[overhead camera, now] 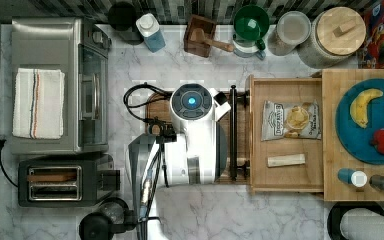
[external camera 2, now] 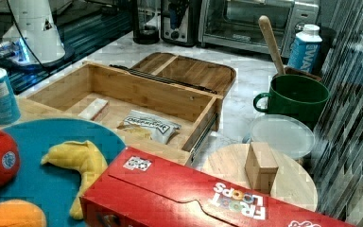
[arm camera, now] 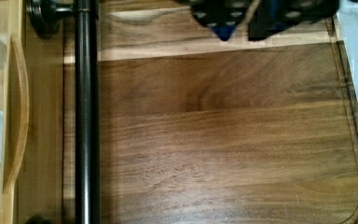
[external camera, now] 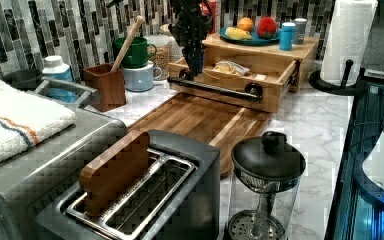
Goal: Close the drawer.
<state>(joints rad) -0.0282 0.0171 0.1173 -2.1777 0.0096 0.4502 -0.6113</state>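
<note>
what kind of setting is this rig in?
Looks like a kitchen counter, maybe a mock-up: a marble-look countertop with a tiled backsplash, a toaster oven and a toaster on it, plus an open drawer holding a chip bag.

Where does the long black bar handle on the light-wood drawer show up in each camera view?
Top view: long black bar handle runs vertically at centre, beside the arm.
Left view: slants across upper centre.
Right view: thin dark line behind the drawer's far wall.
Wrist view: vertical bar near one edge.
Shared landmark: dark brown wooden tray.
</note>
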